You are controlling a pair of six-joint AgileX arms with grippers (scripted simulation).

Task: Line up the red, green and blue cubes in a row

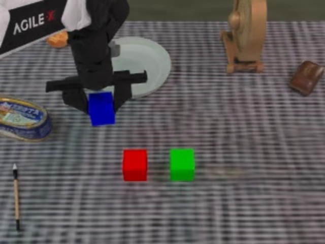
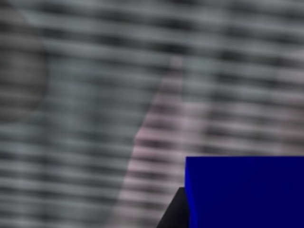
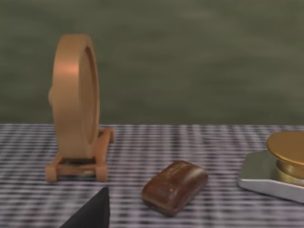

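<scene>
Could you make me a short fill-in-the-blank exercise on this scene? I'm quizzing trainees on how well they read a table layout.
1. The left gripper is shut on the ____ cube.
2. On the cloth, the red cube lies directly to the left of the ____ cube.
3. The pale plate lies behind the left gripper, and the brown block lies near the table's ____ edge.
4. The tin can lies on the table's ____ side.

Missing words: blue; green; right; left

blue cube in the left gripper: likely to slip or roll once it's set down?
Blue cube looks rigid, with flat faces, so it probably sits stable and won't roll. Held between the left gripper fingers, its smooth plain sides might slip under a light grip.
</scene>
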